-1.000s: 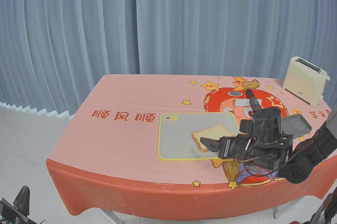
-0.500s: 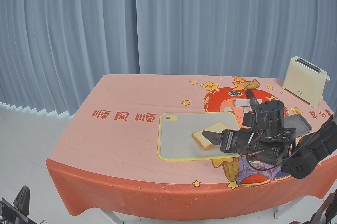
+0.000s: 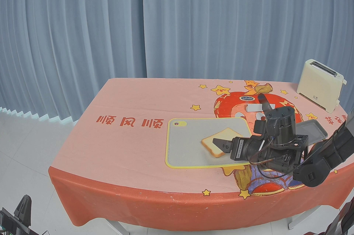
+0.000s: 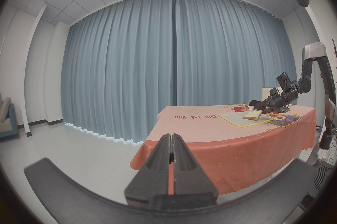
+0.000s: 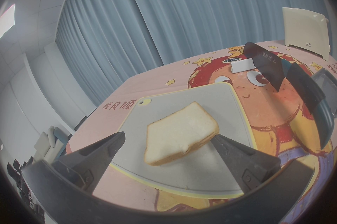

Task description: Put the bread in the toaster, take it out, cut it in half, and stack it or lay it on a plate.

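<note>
On the cutting board (image 3: 184,147), bread (image 3: 218,139) lies within the spread right hand (image 5: 167,138).

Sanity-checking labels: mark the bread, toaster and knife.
bread (image 5: 180,137), right wrist view, top face of the slice.
toaster (image 3: 320,85), head view, broad side wall.
knife (image 5: 265,64), right wrist view, dark blade.

Right of centre, the right gripper (image 3: 222,142) covers the bread's (image 3: 220,135) near corner and part of the tray (image 3: 315,130).
</note>
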